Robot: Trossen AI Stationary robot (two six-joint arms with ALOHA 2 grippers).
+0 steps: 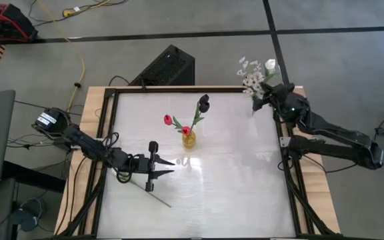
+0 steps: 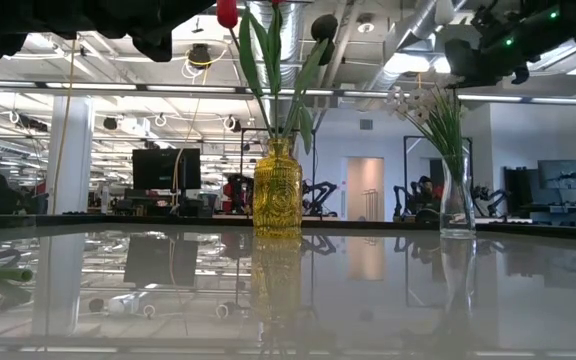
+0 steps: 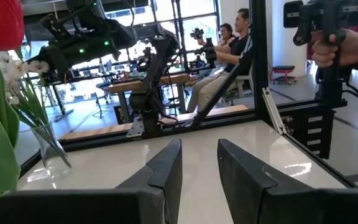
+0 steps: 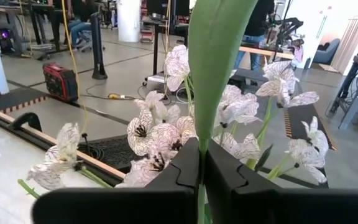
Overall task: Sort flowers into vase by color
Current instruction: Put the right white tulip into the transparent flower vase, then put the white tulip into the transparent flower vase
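Observation:
A yellow glass vase (image 1: pixel 189 139) (image 2: pixel 278 190) stands mid-table. It holds red buds (image 1: pixel 168 120) and two dark blooms (image 1: pixel 204 102). A clear vase (image 2: pixel 457 195) (image 3: pixel 45 155) stands at the far right corner with sprays of white blossoms (image 1: pixel 250 75) (image 4: pixel 160 134). My right gripper (image 1: pixel 267 95) (image 4: pixel 201 163) hovers over the clear vase, shut on a green-leaved flower. A white bud (image 1: pixel 270 65) shows just beyond it. My left gripper (image 1: pixel 164 167) (image 3: pixel 199 163) is open and raised over the table's near left part, touching nothing. A thin stem (image 1: pixel 160 198) lies on the table below it. My right gripper pinches a broad green leaf or stem (image 4: pixel 202 134) between its two fingers, among the white blossoms. The leaf rises straight out past the fingertips. Below the fingers, its lower end sits in the clear vase.
The table's dark frame (image 1: pixel 105 133) runs round the glossy white top. A black box (image 1: pixel 169 65) sits on the floor beyond the far edge. People sit at benches in the room behind (image 3: pixel 229 43), and a hand holds a device (image 3: pixel 331 43). Bare tabletop lies between the vases and toward the near edge.

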